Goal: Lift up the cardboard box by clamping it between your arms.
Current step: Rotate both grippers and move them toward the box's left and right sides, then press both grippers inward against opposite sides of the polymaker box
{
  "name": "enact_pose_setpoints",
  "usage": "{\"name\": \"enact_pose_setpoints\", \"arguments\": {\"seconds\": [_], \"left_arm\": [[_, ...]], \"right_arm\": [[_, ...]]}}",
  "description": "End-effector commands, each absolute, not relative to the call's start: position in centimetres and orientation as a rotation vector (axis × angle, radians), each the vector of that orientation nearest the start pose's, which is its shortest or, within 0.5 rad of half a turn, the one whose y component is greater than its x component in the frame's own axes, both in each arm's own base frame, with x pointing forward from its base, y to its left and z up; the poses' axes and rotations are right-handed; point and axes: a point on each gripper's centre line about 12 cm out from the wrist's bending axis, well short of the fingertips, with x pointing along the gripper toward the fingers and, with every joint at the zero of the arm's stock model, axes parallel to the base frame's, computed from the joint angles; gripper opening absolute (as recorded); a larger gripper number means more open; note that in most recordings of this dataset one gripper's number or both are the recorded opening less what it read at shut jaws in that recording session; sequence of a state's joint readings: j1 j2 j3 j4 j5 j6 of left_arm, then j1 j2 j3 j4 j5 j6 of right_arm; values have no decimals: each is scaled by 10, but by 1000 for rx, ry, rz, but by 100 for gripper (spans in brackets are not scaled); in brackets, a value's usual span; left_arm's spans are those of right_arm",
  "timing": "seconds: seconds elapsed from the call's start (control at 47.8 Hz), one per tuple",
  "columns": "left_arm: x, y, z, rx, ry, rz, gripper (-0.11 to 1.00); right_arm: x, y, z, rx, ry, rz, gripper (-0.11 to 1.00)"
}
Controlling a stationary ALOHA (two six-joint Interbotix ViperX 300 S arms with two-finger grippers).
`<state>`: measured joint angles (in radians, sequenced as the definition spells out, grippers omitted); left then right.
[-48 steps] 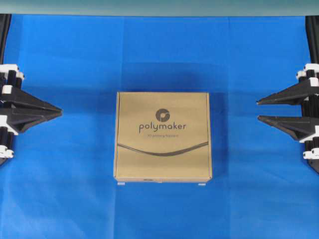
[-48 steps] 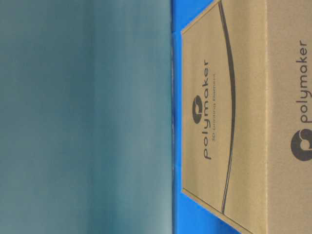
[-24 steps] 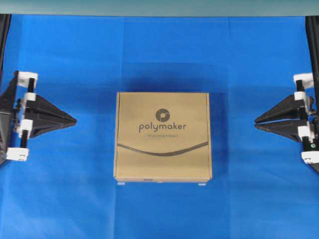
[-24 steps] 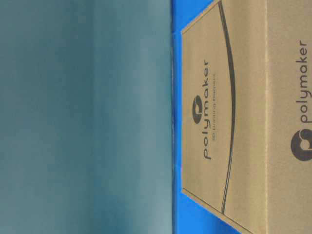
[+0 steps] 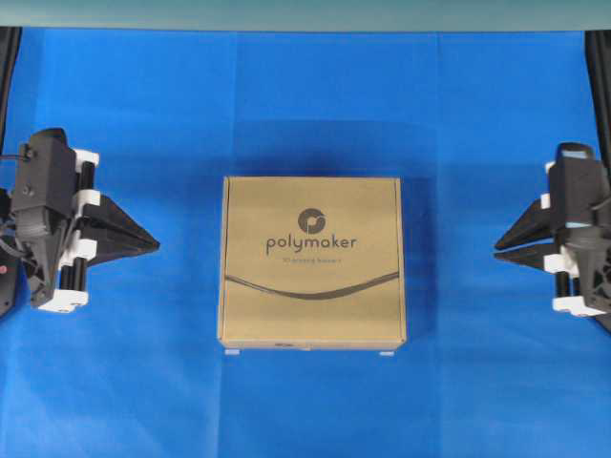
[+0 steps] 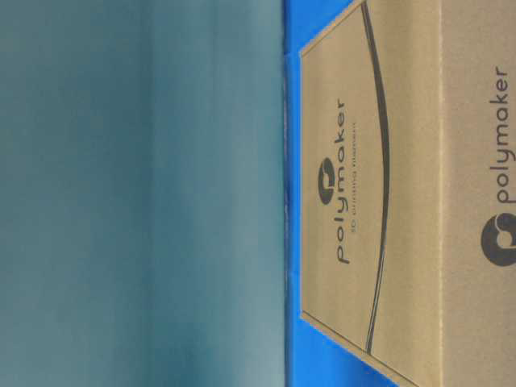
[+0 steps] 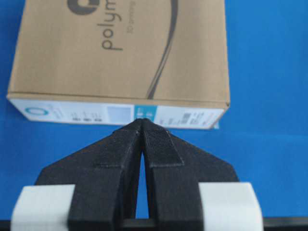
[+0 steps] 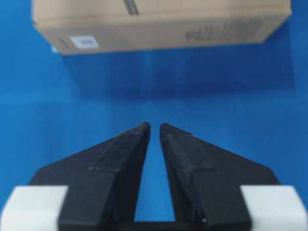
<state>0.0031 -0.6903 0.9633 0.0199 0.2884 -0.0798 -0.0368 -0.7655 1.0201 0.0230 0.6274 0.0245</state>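
Both arms have swung inward toward the polymaker cardboard box [image 5: 312, 261]; left gripper [image 5: 153, 247] and right gripper [image 5: 498, 245], jaws closed and empty, remain well apart from its sides; clamping not yet begun.

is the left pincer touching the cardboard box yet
Apart. The overhead view shows a plain strip of blue cloth between the left pincer tip and the cardboard box edge. The left wrist view foreshortens this gap.

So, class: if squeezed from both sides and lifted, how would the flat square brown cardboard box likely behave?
The flat square brown cardboard box looks stiff, with crisp edges, so it probably holds shape. Its smooth sides may slip. Low and wide on the blue cloth, it seems unlikely to tip.
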Motion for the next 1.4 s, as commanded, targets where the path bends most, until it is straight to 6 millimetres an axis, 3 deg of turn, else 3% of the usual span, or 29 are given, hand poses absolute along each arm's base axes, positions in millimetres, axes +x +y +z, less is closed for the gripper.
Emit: {"name": "enact_pose_setpoints", "arguments": {"seconds": [0.0,0.126,0.188,0.398,0.461,0.524,0.712,0.942,1.382], "left_arm": [[249,1,259,-55,553,24,0],[249,1,255,-64,590,28,2],[249,1,252,-66,611,30,9],[253,2,234,-92,692,47,70],[255,3,226,-113,725,59,84],[257,4,219,-128,754,68,89],[263,5,197,-118,808,70,89],[270,6,185,-120,850,76,89],[292,10,154,-106,906,80,89]], "right_arm": [[207,-12,223,76,883,-69,6],[207,-22,216,99,932,-112,16],[208,-23,213,98,946,-116,30],[208,-23,198,96,1009,-113,90],[208,-23,194,91,1022,-109,98],[209,-23,192,84,1031,-105,100],[208,-23,183,66,1064,-93,100],[212,-23,164,47,1084,-80,100],[248,-24,127,13,1060,-58,100]]}}
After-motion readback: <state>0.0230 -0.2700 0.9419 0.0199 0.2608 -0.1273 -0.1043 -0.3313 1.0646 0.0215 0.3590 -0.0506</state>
